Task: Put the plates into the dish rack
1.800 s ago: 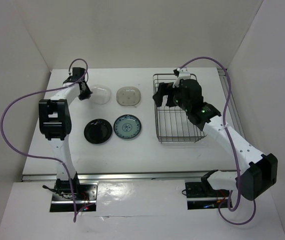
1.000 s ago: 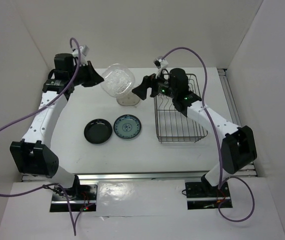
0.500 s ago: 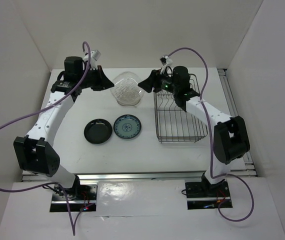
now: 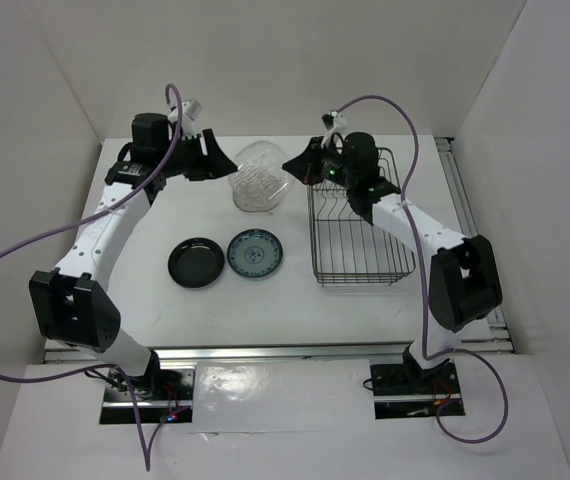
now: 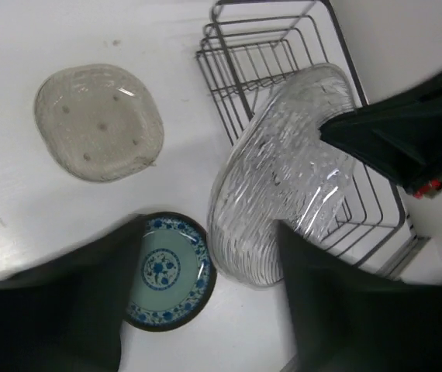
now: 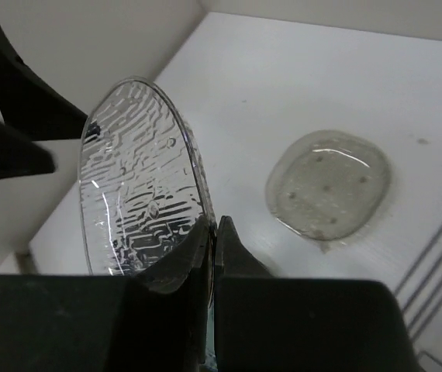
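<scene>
A white tabletop (image 4: 295, 300) is boxed in by plain white walls (image 4: 285, 60). A metal rail (image 4: 285, 351) runs along its near edge.

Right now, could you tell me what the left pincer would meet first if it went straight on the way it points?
The clear glass plate, which the right pincer grips by its far edge; depth is unclear, but it looks very close.

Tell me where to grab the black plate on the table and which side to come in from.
Pinch the rim of the black plate, one finger inside the well and one outside, coming straight down, since it lies flat on the table. Its left edge is probably best: the blue-and-white plate sits close beside the right edge, leaving little room for a finger there.
</scene>
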